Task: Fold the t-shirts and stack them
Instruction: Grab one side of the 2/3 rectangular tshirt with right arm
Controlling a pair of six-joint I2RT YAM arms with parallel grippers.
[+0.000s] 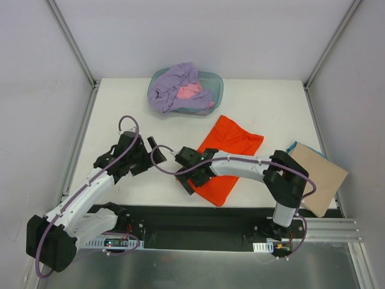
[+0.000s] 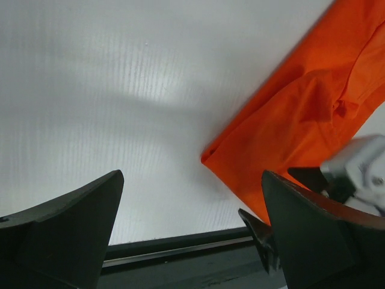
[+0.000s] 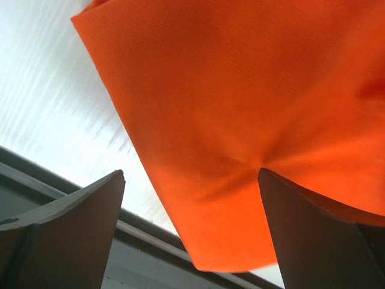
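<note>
An orange-red t-shirt (image 1: 231,150) lies partly folded on the white table, slanting from the back right toward the near edge. My right gripper (image 1: 182,170) hovers over its near left edge, jaws open, nothing gripped. In the right wrist view the orange cloth (image 3: 240,108) fills the space between the open right gripper (image 3: 191,177). My left gripper (image 1: 157,154) is open just left of the shirt, apart from it. Its wrist view shows the shirt's corner (image 2: 301,114) ahead of the gap between the open fingers. A lavender t-shirt (image 1: 171,84) and a pink one (image 1: 189,91) lie bunched in the tub.
The translucent teal tub (image 1: 218,81) stands at the back centre of the table. A tan cardboard sheet (image 1: 316,174) lies at the right edge, over something teal. The black rail (image 1: 198,220) runs along the near edge. White walls enclose the table.
</note>
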